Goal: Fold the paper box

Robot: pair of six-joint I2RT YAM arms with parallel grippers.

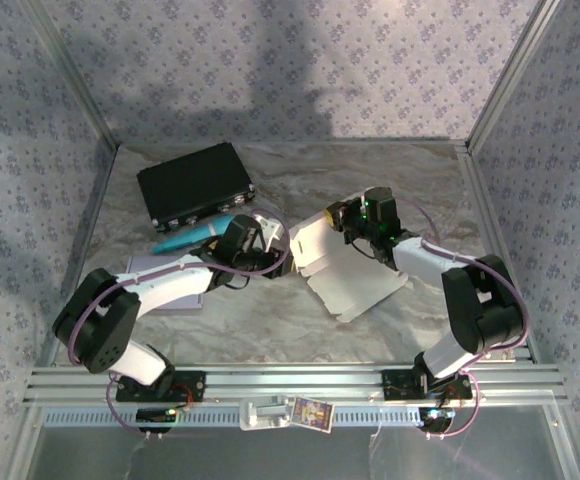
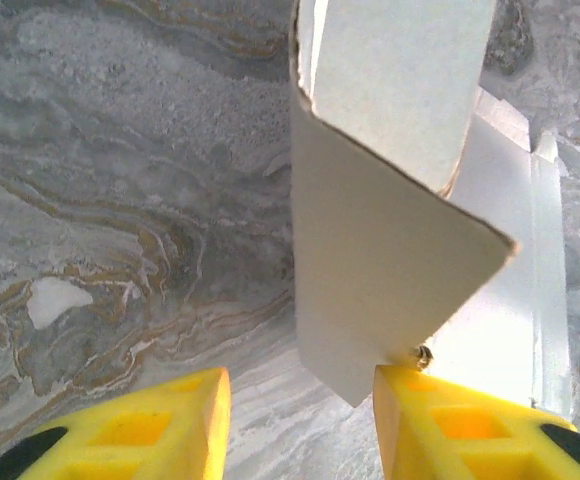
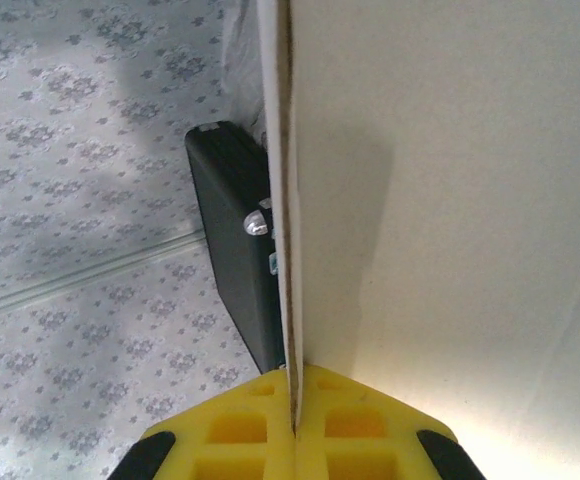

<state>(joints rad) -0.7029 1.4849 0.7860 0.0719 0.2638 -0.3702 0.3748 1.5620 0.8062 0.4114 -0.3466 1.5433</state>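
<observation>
On the paper box point(image 3: 450, 200) — right end effector point(image 3: 292, 400) clamped.

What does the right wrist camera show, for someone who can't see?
A yellow pincer pinches the edge of a white paper box panel. Behind it, at left, sits a black case against flowery walls.

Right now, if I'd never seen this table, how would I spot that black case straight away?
Start at the marble-patterned table and look to its far left corner, behind the left arm. There lies the black case, flat and rectangular. It is the only dark thing lying there: the teal object beside it is slim and bright, and the paper box is white.
</observation>
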